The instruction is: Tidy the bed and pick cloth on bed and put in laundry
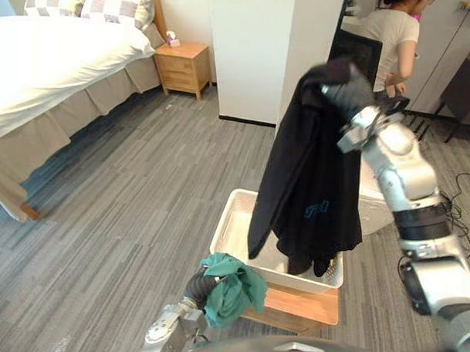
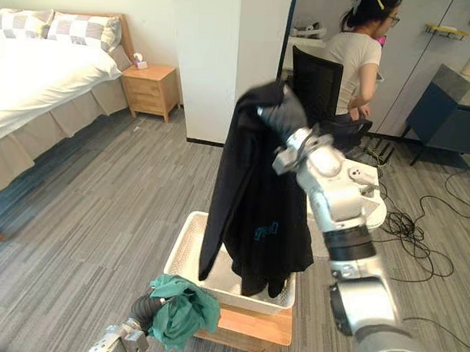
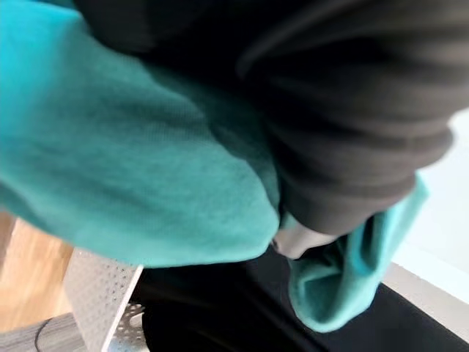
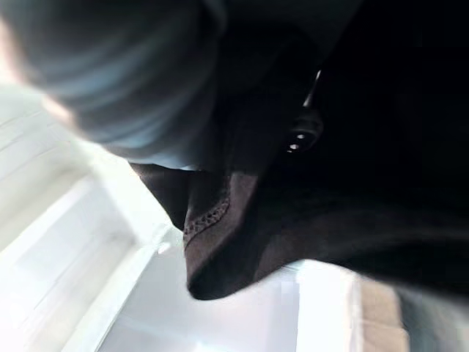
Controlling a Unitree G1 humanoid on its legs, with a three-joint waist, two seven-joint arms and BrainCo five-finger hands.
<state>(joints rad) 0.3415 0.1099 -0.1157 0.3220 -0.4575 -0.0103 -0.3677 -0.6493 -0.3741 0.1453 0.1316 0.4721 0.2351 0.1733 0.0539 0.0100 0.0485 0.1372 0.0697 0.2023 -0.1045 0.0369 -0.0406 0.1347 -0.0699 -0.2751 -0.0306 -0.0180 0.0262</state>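
"Starting with the container: what sits in it?"

"One white laundry basket (image 1: pixel 227 228) stands on a low wooden stool (image 1: pixel 300 308), near and a little right of middle. The lower ends of a black garment (image 1: pixel 312 186) hang down inside it, on its right side. Whether they touch the bottom, I cannot tell."

"And what carries that garment?"

"The right hand (image 1: pixel 347 91), raised high above the basket, with the cloth bunched over it and hanging from it. It is clamped."

"The other hand?"

"The left hand (image 3: pixel 359 161) is low at the basket's near left corner, outside the rim. A teal cloth (image 1: pixel 235 288) is clamped in it too."

"Anything cut off?"

"The bed (image 1: pixel 46 61), far left, runs out of frame. A person (image 1: pixel 390 42) sits far right, behind the black garment, on a black chair (image 2: pixel 315 82)."

"Counts?"

"One basket, two cloths, two checked pillows (image 1: pixel 54 1) on the bed, one wooden nightstand (image 1: pixel 183 66) beside it."
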